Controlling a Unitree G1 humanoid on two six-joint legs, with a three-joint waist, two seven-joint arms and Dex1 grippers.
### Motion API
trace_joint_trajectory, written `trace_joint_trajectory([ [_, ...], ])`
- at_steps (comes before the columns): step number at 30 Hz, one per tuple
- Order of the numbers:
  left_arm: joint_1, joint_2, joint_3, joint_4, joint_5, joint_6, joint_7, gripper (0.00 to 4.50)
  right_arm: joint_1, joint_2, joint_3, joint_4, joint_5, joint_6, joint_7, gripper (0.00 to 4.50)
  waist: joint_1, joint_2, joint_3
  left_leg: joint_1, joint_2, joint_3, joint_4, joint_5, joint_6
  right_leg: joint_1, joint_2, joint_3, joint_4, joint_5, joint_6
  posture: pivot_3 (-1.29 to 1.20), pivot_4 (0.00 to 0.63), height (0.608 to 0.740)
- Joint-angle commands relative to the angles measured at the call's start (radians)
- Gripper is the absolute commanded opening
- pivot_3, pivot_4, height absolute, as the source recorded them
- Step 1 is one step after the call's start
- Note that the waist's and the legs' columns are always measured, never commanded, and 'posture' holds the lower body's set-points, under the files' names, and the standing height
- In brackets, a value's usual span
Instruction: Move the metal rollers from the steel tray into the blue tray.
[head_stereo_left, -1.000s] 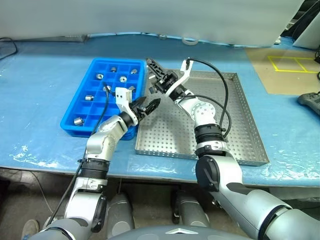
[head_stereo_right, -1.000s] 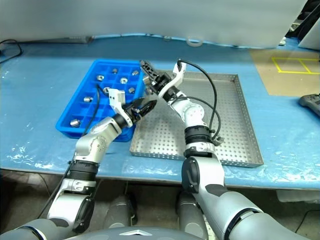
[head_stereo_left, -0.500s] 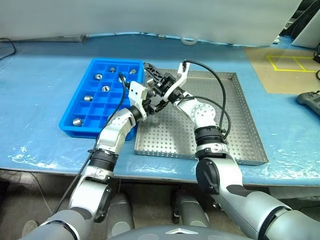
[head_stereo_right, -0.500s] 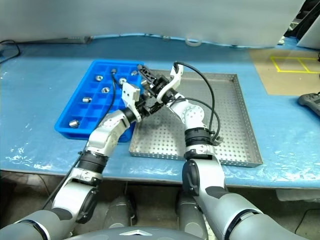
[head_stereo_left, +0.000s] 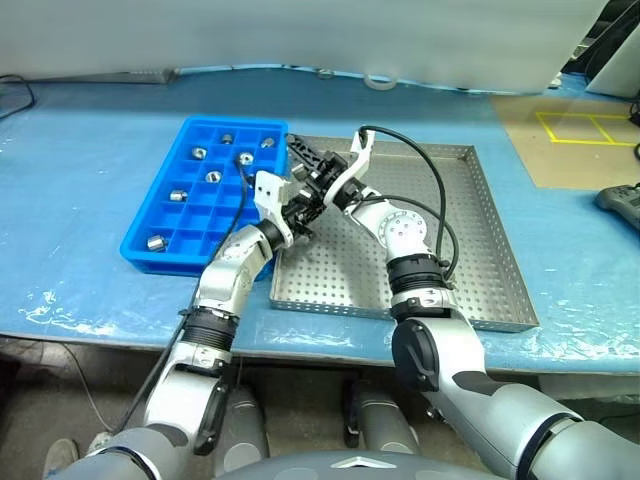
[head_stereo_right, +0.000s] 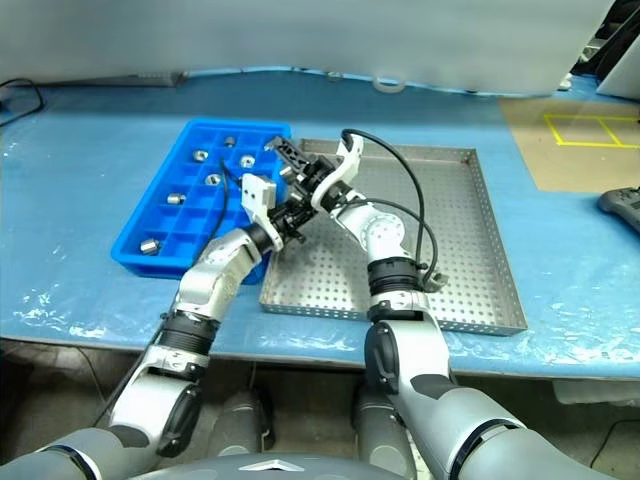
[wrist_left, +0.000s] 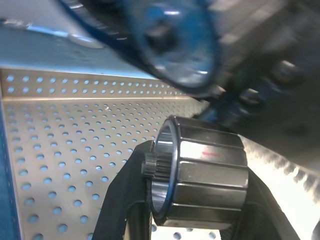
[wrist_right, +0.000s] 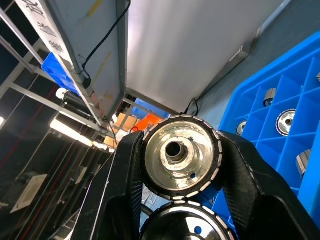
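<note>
While our left gripper was wide a second ago, it's now clamped on a metal roller over the steel tray near its blue tray edge; right gripper grips another roller, we judge.

shiny faceted metal rollers, dull perforated steel tray, glossy blue tray plastic, matte black fingers

a blue-covered table carries the blue tray beside the steel tray, seemingly touching.
</note>
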Motion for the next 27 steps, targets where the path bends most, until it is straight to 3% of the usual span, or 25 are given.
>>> trace_joint_trajectory([
  [1,0.024,-0.03,0.194,-0.159,-0.192,0.05,0.129,1.21,0.005,0.027,-0.049,-0.002,0.011,-0.084,-0.016,1.8,0.0,0.0,0.0,0.0,0.0,0.0,0.0,0.0,0.0,0.0,0.0,0.0,0.0,0.0,0.0,-0.31,0.15,0.74],
  [4,0.035,-0.059,0.315,-0.218,-0.335,0.055,0.259,1.21,-0.024,0.01,-0.11,0.027,0.057,-0.166,-0.028,1.8,0.002,0.0,0.0,0.0,0.0,0.0,0.0,0.0,0.0,-0.001,0.0,0.0,0.0,0.0,0.0,-0.3,0.15,0.74],
  [8,0.03,-0.024,0.431,-0.234,-0.447,0.02,0.389,1.21,-0.05,-0.01,-0.143,0.083,0.102,-0.226,-0.039,1.8,-0.01,-0.002,0.0,0.001,0.001,0.0,0.0,-0.001,0.002,0.0,0.001,0.0,0.0,0.0,0.0,-0.26,0.15,0.74],
  [13,0.003,0.091,0.559,-0.183,-0.4,-0.074,0.515,1.21,-0.078,-0.01,-0.163,0.158,0.061,-0.291,-0.028,1.8,-0.001,-0.001,0.0,0.0,0.002,-0.002,-0.004,0.002,-0.003,-0.003,0.006,0.0,-0.001,0.001,-0.001,-0.24,0.15,0.74],
  [17,0.024,0.22,0.527,-0.123,-0.183,-0.154,0.571,1.21,-0.08,0.007,-0.154,0.165,0.043,-0.306,-0.015,1.8,0.012,-0.001,0.001,-0.004,0.002,-0.003,-0.004,0.004,0.0,-0.004,0.003,-0.003,-0.002,0.001,-0.001,-0.23,0.15,0.74],
  [23,0.036,0.304,0.402,-0.069,-0.077,-0.097,0.468,1.21,-0.069,0.015,-0.128,0.151,0.007,-0.315,-0.002,1.8,0.038,-0.001,0.0,-0.005,0.001,-0.004,-0.003,0.004,0.0,-0.004,0.001,-0.005,-0.001,0.001,-0.001,-0.25,0.15,0.74],
  [27,0.058,0.314,0.343,-0.092,-0.084,-0.051,0.371,1.21,-0.061,0.011,-0.128,0.148,-0.003,-0.317,-0.002,1.8,0.037,-0.001,0.0,-0.005,0.001,-0.003,-0.001,0.002,-0.003,-0.004,0.0,-0.004,0.0,0.001,-0.001,-0.26,0.15,0.74],
])
